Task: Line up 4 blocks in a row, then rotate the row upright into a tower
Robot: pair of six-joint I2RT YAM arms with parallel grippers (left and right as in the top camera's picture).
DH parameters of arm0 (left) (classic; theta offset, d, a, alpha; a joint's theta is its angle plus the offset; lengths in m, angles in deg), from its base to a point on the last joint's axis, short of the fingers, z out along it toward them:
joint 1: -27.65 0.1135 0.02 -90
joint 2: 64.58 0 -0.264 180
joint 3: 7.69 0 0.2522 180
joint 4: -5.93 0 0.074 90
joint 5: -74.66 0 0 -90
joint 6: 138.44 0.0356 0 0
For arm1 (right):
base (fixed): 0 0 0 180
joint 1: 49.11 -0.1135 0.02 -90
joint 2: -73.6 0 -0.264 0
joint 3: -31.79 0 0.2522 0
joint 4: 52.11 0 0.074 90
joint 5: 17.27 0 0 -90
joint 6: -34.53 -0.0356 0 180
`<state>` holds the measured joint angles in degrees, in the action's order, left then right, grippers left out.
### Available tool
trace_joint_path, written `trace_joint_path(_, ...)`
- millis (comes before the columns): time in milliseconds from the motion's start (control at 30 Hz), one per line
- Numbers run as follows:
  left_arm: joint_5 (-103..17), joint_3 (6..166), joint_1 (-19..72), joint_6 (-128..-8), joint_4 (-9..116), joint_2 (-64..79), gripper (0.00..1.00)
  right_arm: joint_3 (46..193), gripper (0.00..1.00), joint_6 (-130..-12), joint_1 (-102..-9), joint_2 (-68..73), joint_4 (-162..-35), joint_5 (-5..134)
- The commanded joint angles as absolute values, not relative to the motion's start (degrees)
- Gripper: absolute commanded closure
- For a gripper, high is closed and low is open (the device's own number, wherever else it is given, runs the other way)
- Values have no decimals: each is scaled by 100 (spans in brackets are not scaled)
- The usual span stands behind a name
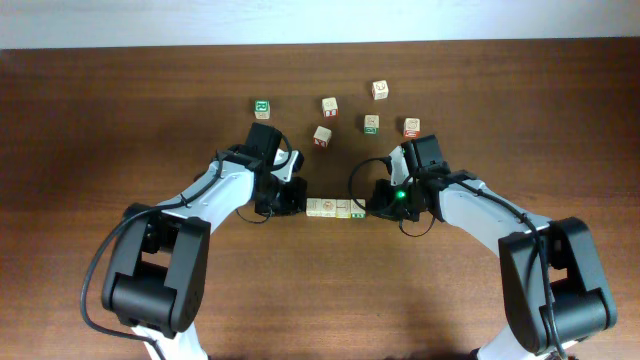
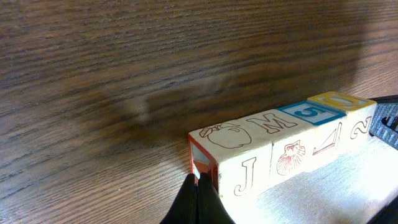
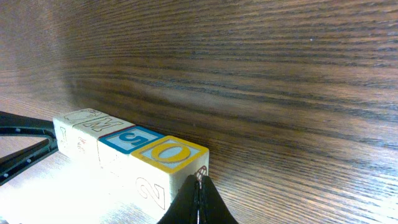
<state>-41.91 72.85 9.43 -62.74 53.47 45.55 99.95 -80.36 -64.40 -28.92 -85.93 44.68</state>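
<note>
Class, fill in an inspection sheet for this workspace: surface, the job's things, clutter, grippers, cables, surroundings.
Surface: dark wooden table, no spills seen.
Job's things: four blocks in one touching row between the two grippers; tops show J, a shell, L, 2.
Clutter: six loose cubes scattered beyond the row, none touching another.
Grippers: left gripper shut, tip at the row's red-marked end; right gripper shut, tip at the 2 end.
Cables: black cables loop beside both wrists.
Surroundings: pale strip beyond the table's far edge; nothing else seen.
</note>
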Motion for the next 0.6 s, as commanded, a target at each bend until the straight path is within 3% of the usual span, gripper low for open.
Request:
trace_joint_path(0, -4514, 7336, 869, -6160, 5315, 4391, 100, 9966, 95, -7972, -6604, -2713, -8525, 4194)
trace_joint_path(567, -4516, 7336, 869, -6160, 5317, 4391, 100, 9966, 95, -7981, -6905, -2448, -8562, 4791)
